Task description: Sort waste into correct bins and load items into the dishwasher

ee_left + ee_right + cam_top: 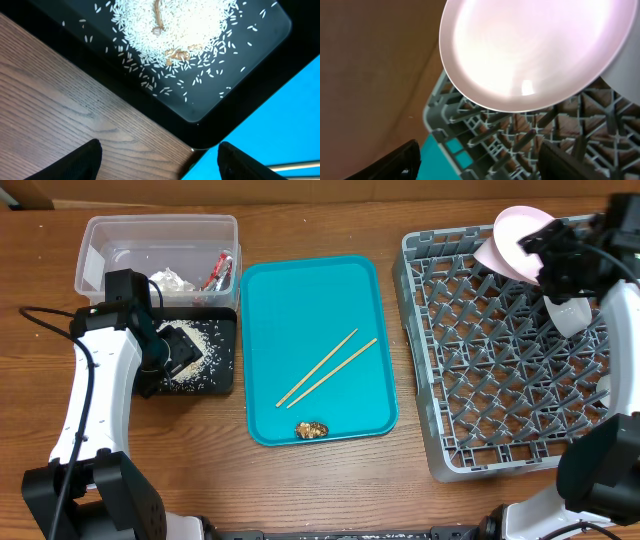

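**As Plate Reached Rack, Chopsticks Waited**

While the right gripper (479, 157) hung wide open and empty, the round pale-pink plate (518, 242) tilted over a far corner of the grey pegged plastic dish rack (500, 380). It likely needed seating between pegs, then a straight retreat. The left gripper (159, 157), equally wide, hovered by the shallow black tray (260, 62) of loose white rice (175, 25). Overhead and the left wrist view showed two thin wooden chopsticks (325, 368) on the flat teal tray (270, 310).
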Controlling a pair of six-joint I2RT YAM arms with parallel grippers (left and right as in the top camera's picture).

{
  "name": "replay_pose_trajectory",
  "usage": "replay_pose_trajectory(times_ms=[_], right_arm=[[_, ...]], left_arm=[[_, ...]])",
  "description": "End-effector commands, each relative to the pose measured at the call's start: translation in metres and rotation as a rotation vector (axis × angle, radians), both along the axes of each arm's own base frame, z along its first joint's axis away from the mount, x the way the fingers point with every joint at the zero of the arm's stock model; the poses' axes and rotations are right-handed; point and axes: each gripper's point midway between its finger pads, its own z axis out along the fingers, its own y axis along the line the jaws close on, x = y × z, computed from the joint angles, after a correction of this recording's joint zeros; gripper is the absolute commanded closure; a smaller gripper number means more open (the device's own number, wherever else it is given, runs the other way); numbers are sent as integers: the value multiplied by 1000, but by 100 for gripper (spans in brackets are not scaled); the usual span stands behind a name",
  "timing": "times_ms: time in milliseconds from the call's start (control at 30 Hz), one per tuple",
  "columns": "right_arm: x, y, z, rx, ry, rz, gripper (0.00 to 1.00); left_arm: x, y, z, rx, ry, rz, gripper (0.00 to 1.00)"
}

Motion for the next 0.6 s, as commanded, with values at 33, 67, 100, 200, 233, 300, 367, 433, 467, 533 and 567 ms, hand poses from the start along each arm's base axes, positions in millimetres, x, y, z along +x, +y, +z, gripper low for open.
replay_pose_trajectory(times_ms=[33,67,100,200,233,300,367,433,467,533,567], right_arm=[[-3,0,21,239,-13,-119,21],[-3,-1,16,277,5,-145,21],[-3,0,14,298,17,-157,21],[-1,1,1,358,61,-205,21],[0,0,-2,368,71,-218,21],[2,-1,-4,394,82,-249,21],[3,-7,-7,400,88,-299,21],[3,-11,-8,399,94,-339,20],[3,-12,-8,400,96,-350,20],[2,-13,-9,396,98,-356,20],[2,-13,-9,399,100,-359,19]], left_arm=[[6,2,13,9,-47,-23,24],[6,1,13,9,-46,-23,24],[6,1,13,9,-45,-23,24],[6,2,13,9,-45,-23,24],[5,2,13,9,-45,-23,24],[5,1,13,8,-43,-23,24],[4,1,13,8,-40,-23,24],[4,1,13,8,-40,-23,24],[4,1,13,8,-40,-23,24],[5,1,13,8,-41,-23,24],[5,1,13,8,-41,-23,24]])
